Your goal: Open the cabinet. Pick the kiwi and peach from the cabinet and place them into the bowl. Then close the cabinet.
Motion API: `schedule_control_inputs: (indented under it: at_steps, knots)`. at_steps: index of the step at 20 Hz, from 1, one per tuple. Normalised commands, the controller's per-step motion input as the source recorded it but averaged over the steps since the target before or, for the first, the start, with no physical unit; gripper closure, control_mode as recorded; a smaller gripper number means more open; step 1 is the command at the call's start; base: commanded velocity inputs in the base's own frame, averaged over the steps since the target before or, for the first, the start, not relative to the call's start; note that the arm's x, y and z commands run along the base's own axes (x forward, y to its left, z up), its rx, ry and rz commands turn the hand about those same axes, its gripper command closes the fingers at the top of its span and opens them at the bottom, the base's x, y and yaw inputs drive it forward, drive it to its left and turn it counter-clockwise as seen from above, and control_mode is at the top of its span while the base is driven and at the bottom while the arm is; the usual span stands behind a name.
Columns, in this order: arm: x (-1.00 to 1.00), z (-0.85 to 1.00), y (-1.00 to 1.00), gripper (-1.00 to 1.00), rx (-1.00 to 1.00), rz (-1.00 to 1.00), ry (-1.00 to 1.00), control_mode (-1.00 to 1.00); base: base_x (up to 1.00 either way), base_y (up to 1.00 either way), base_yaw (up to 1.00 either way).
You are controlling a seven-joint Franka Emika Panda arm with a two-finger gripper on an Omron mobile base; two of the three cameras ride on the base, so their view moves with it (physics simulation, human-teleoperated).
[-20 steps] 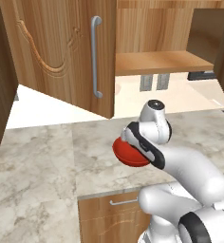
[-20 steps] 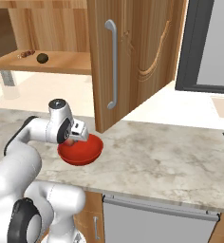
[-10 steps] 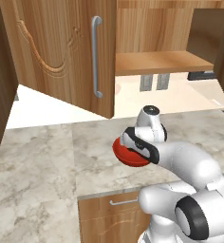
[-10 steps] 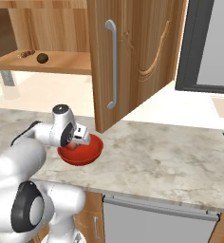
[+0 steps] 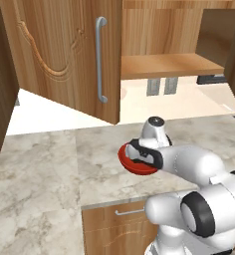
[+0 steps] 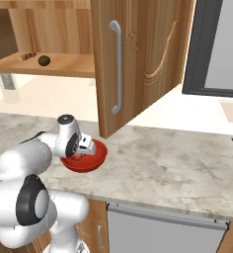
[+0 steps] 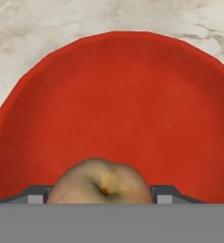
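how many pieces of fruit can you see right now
2. The peach sits between the jaws over the red bowl. A dark round fruit, likely the kiwi, lies on the open cabinet's shelf. Others may be hidden.

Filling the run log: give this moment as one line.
cabinet: open | gripper: shut on peach, over bowl | kiwi: on shelf

- The white arm folded low and forward, its wrist bent downward.
- The gripper [image 7: 99, 194] pointed straight down, its two fingertips [image 7: 35, 194] set apart on either side of the peach [image 7: 99, 182], pressed against its flanks.
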Motion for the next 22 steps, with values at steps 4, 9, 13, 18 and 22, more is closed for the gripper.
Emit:
schedule_control_inputs:
  at_steps: [4, 9, 13, 18, 22]
  knots:
    - [0.08, 0.0, 0.0, 1.0, 0.0, 0.0, 0.1, -1.0, 0.0, 0.0, 0.0]
    - [0.01, 0.0, 0.0, -1.0, 0.0, 0.0, 0.03, -1.0, 0.0, 0.0, 0.0]
    - [0.01, 0.0, 0.0, -1.0, 0.0, 0.0, 0.01, -1.0, 0.0, 0.0, 0.0]
    - [0.0, 0.0, -0.1, -1.0, 0.0, 0.0, -0.06, -1.0, 0.0, 0.0, 0.0]
    - [0.0, 0.14, -0.06, -1.0, 0.05, 0.0, -0.12, -1.0, 0.0, 0.0, 0.0]
